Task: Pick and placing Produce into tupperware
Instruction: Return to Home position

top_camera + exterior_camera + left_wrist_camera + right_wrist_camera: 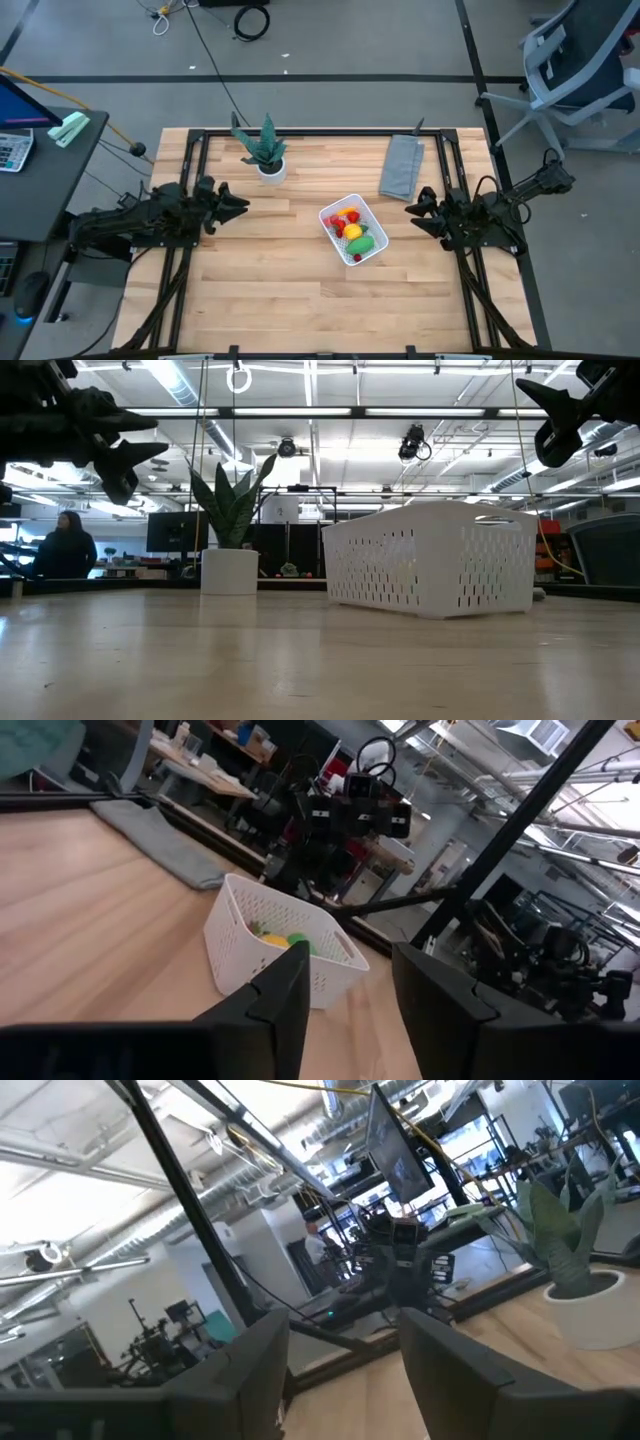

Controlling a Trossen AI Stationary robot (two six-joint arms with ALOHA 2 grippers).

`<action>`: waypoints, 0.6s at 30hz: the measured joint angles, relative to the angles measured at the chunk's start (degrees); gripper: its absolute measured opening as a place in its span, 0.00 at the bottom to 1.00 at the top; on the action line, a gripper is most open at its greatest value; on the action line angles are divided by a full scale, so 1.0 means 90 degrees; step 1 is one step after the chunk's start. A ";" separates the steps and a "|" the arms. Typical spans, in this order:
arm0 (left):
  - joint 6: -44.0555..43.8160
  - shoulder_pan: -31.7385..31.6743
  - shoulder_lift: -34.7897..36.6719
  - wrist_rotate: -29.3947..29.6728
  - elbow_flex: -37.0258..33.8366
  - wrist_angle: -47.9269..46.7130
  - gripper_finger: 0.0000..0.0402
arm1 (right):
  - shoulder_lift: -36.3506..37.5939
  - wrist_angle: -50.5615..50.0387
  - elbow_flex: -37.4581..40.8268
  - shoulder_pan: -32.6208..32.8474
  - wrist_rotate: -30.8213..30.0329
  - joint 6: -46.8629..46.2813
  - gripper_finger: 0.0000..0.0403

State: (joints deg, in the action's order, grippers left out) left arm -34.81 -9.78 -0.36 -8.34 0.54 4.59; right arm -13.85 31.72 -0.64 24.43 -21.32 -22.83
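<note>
1. The left claw (243, 205) hangs above the left side of the surface (280, 295), pointing toward the middle. Its fingers (285, 995) stand apart with a clear gap and hold nothing.
2. In the low view this claw sits high at the upper left, well clear of the wood.
3. A plant (265, 148) in a white pot stands at the far edge, just beyond the left claw and to its right.
4. The basket (338, 205), white with perforated walls, sits near the centre of the surface, turned at an angle to the edges, between the two claws and apart from both.
5. The produce (352, 232) lies inside the basket: red pieces (346, 217) at the far end, a yellow piece in the middle, a green oblong (364, 243) beside it, and one more small red piece toward the near end.
6. A folded grey cloth (402, 166) lies at the far edge, to the right of the basket and not touching it.
7. The right claw (410, 210) hangs above the right side of the surface, pointing toward the basket. Its fingers (262, 1355) are spread and empty.
8. In the low view this claw shows at the upper right, higher than the basket's rim.
</note>
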 joint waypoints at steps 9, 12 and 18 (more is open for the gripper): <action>-0.0015 0.0000 0.0000 0.0019 0.0005 -0.0144 0.39 | 0.0000 0.0000 0.0002 0.0000 0.0000 -0.0004 0.50; -0.0022 0.0000 0.0000 0.0015 0.0005 -0.0125 0.38 | 0.0000 -0.0002 0.0002 0.0000 0.0000 -0.0004 0.50; -0.0061 0.0000 0.0000 0.0015 0.0002 -0.0125 0.36 | 0.0000 0.0000 0.0002 0.0000 -0.0002 -0.0002 0.50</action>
State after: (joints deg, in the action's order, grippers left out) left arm -35.35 -9.78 -0.36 -8.21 0.56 3.46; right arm -13.85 31.72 -0.62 24.43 -21.34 -22.85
